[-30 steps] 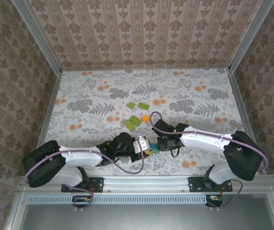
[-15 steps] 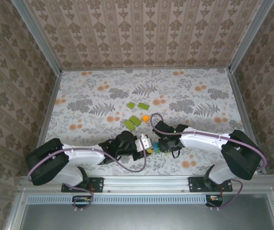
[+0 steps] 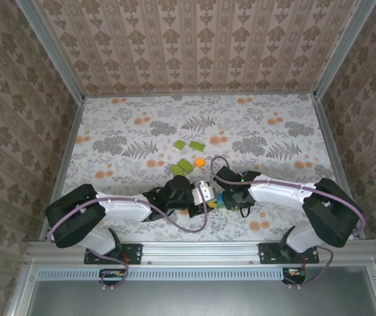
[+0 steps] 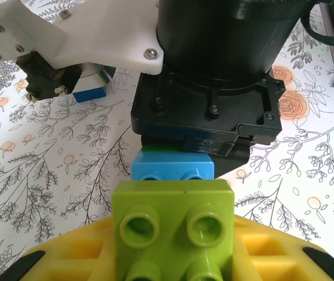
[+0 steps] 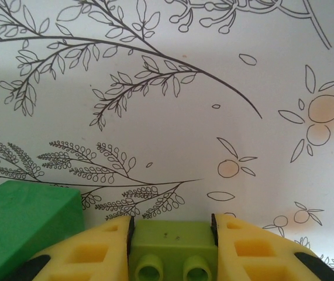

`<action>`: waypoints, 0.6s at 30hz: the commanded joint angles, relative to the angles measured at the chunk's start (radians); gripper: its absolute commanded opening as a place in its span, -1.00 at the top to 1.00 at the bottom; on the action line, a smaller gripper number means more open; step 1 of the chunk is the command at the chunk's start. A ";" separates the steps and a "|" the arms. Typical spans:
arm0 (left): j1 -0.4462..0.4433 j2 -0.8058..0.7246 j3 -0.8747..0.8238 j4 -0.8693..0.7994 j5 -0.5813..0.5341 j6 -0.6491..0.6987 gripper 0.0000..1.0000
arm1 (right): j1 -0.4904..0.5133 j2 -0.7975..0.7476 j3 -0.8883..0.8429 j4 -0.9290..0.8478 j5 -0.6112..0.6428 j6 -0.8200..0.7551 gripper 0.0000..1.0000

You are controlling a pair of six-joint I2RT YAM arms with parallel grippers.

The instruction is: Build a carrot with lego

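**Both end effectors nose to nose over the carrot, lower centre of the overhead frame.**

We see the left end effector (image 4: 172, 249) clamped on the carrot (image 4: 172, 219). Its yellow fingers sit either side of a lime piece with studs facing the wrist camera. A blue brick (image 4: 172, 168) is joined on the far side, touching the right arm's black housing (image 4: 213, 88). The right end effector (image 5: 172, 250) is closed on a lime brick (image 5: 172, 239), bottom centre of its wrist frame. We cannot tell if that one is joined to the carrot. A dark green brick (image 5: 23, 225) sits just beside the finger at lower left of that frame. The other lego lies loose on the worktop (image 3: 141, 131), just above the arms in the overhead frame: four lime bricks (image 3: 185, 164) and an orange brick (image 3: 200, 162), near each other, apart from the carrot.
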 commanded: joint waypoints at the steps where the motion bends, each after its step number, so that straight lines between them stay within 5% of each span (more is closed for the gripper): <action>1: -0.033 0.009 0.038 -0.027 0.063 -0.003 0.35 | -0.003 0.009 -0.012 0.103 -0.065 -0.029 0.49; 18: -0.062 0.044 0.122 -0.249 0.017 0.059 0.34 | -0.041 -0.074 -0.026 0.093 -0.075 -0.065 0.50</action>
